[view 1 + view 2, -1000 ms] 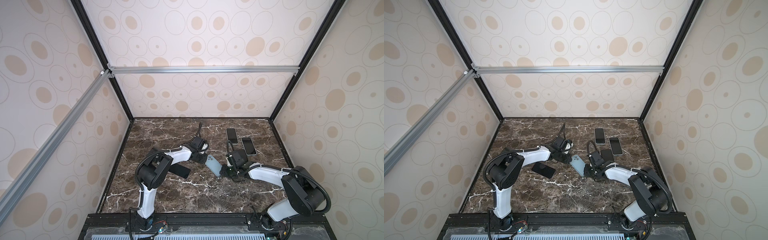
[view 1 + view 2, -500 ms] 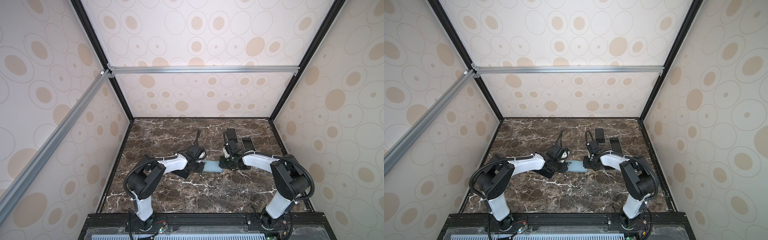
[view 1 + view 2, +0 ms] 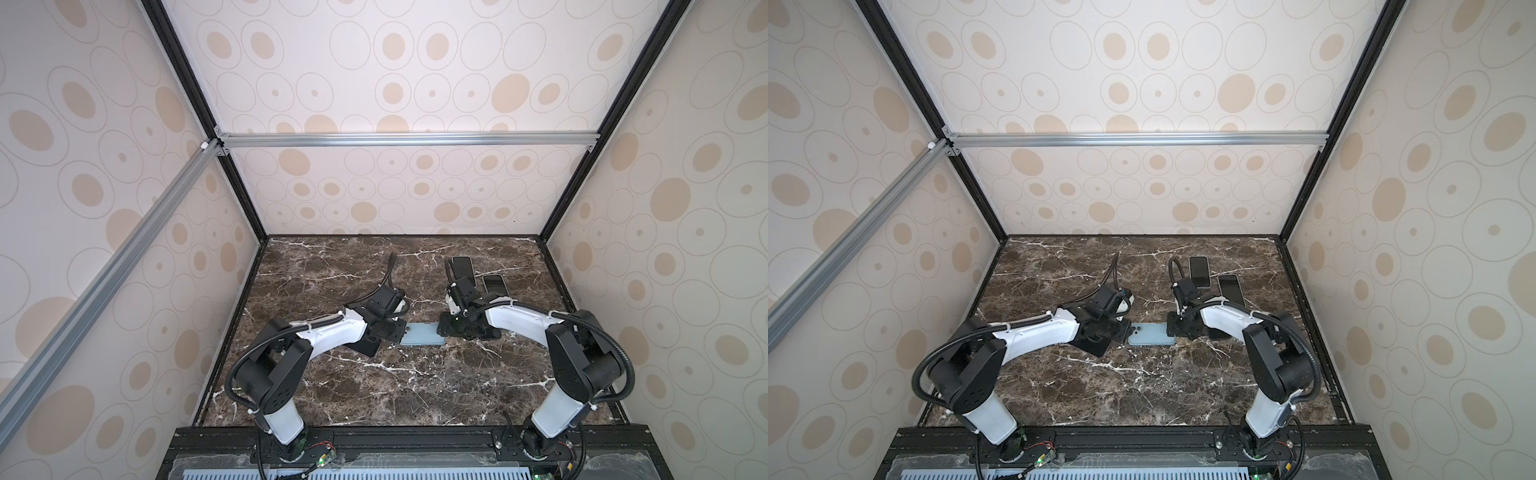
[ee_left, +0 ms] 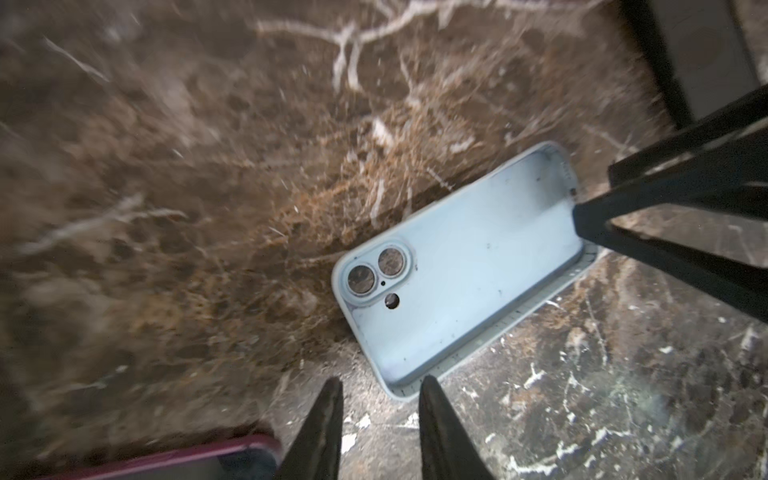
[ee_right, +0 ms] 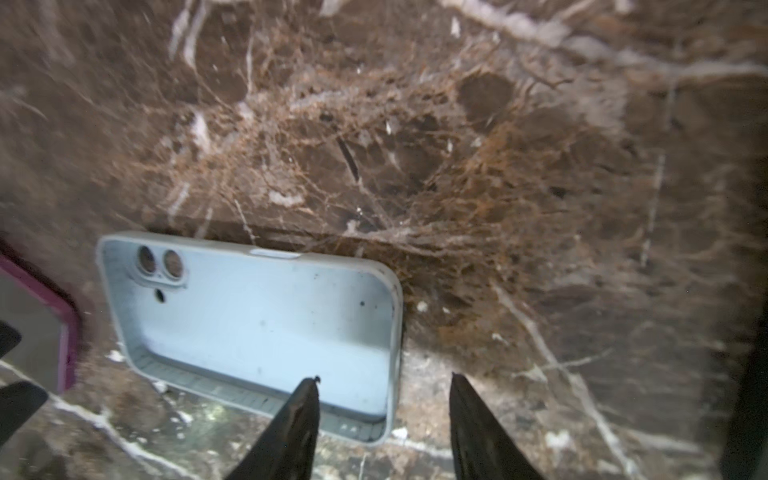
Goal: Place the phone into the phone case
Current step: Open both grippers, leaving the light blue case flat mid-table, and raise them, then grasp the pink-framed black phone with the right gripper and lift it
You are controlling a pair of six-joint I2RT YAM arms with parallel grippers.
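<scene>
Phone case [image 3: 422, 335] is lying flat on the marble table [image 3: 374, 395], open side up, nothing in it yet. L gripper [image 4: 381, 379] is hovering just off the case's camera-cutout end, jaws parted w/ nothing between them. R gripper [image 5: 383, 376] is sitting at the case's opposite end, jaws spread wider and also empty, 1 jaw overlapping the case's rim in its wrist view.

Looks like the case is placed and a phone needs fetching next. To do it well:
- Grip the phone by its long edges and bring it in lens end toward the cutouts.
- Seat that end 1st, then press the far corners down.
- Have the other gripper pin the case so it isn't sliding on the slick marble.

2 dark phones [image 3: 462, 268] are lying beyond the case's R-gripper end, side by side. A magenta-edged phone [image 4: 174, 459] is lying just past the case's cutout end.

Hard to call:
- Which phone is meant for this case.
- The magenta-edged one is cut off in both wrist views and mostly under the L arm from above.
- Something dark is sitting under the R gripper, can't ID it.
- Whether the R jaw is touching the rim or just above it, can't tell.
- Wrist views are smeared away from the case.
</scene>
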